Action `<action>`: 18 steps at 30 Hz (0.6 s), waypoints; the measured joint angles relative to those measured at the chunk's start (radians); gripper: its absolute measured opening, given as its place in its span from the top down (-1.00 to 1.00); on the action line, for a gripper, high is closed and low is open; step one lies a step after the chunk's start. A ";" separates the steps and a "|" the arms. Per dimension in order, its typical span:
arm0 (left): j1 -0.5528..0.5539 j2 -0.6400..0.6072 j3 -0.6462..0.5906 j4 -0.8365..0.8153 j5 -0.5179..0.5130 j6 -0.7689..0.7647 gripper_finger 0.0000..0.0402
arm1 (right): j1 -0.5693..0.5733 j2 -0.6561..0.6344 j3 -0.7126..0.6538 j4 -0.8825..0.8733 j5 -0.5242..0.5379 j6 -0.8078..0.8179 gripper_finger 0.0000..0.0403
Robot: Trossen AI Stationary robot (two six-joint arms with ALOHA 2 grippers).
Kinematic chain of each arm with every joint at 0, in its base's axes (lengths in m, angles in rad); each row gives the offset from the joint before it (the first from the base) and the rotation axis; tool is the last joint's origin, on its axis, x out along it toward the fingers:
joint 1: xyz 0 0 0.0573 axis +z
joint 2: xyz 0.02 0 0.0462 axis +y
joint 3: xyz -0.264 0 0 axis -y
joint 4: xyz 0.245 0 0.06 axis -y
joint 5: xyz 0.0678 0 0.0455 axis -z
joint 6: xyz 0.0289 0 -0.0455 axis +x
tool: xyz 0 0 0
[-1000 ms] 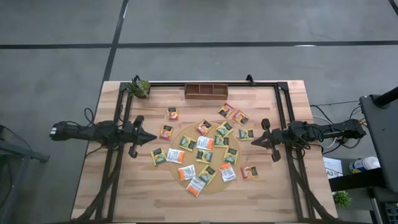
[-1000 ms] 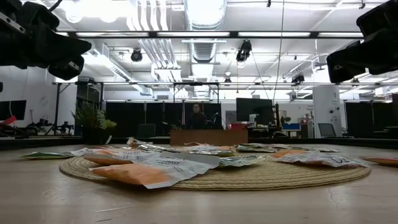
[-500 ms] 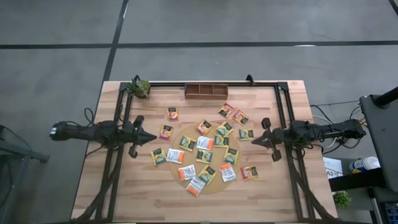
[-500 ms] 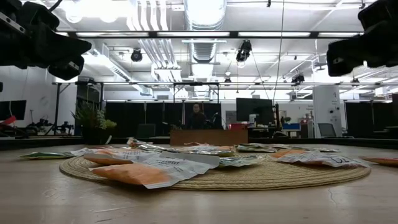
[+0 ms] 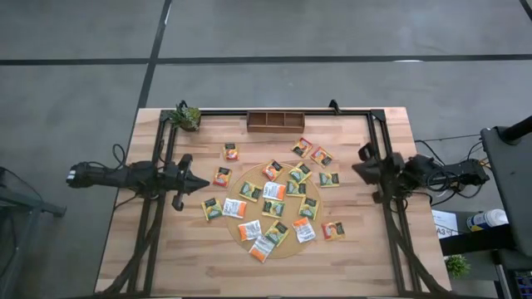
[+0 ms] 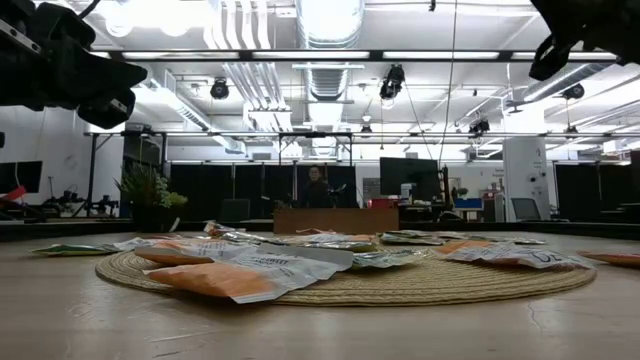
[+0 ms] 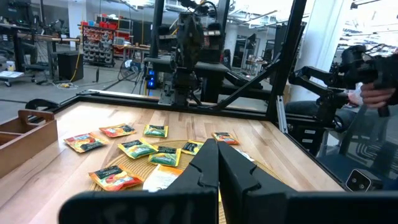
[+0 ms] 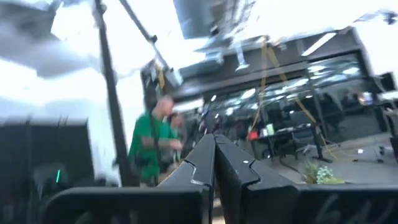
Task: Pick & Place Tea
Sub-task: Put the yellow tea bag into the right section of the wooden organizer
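Tea (image 5: 273,190): thin, light, floppy sachets lying flat; likely slippery. Pinch 1 by an edge. Left gripper (image 5: 203,183) and right gripper (image 5: 357,169): fingers pressed together, holding nothing.

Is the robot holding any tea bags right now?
No. The left gripper and right gripper are both shut on nothing.
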 joint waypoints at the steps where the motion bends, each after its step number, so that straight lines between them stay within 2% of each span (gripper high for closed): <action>1: 0.000 0.000 0.000 0.000 0.000 0.000 1.00 | 0.000 0.000 0.000 0.016 0.037 0.027 0.96; 6: 0.000 0.000 0.000 0.000 0.000 0.000 1.00 | 0.000 0.000 0.000 0.088 0.187 0.130 0.96; 11: 0.000 0.000 0.000 0.000 0.000 0.000 1.00 | 0.000 0.000 0.002 0.164 0.190 0.128 0.96; 18: 0.000 0.000 0.000 0.000 0.000 0.000 1.00 | 0.000 0.010 0.071 0.165 0.190 0.101 0.96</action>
